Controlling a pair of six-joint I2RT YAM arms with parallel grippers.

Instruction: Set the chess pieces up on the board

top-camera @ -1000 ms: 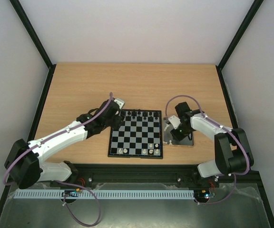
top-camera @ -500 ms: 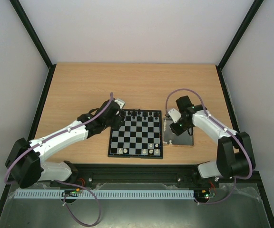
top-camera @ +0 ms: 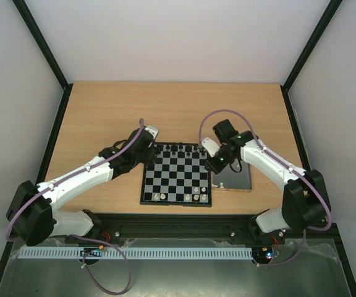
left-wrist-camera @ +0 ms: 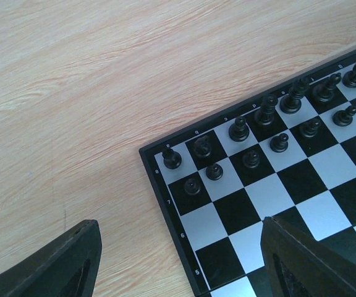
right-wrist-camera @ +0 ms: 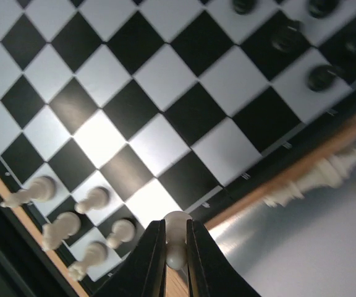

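Right wrist alone shows right gripper (right-wrist-camera: 176,237) pinching cream pawn (right-wrist-camera: 177,255).

You've got a pale wood-grain table (left-wrist-camera: 73,93), matt & smooth. The board (right-wrist-camera: 113,133) looks like glossy plastic w/ glare on its squares; the tray (right-wrist-camera: 301,247) beside it is plain grey w/ a soft sheen. Cream chess pieces (right-wrist-camera: 94,199) look like smooth, satin plastic.

The board (top-camera: 175,176) lay flat on the worktop (top-camera: 104,111), black and pale squares inside a black border. Several cream-white chess pieces (right-wrist-camera: 91,199) stood upright at its near right corner; another chess piece (right-wrist-camera: 177,242) was pinched between the right fingers (right-wrist-camera: 148,263) over its right edge.
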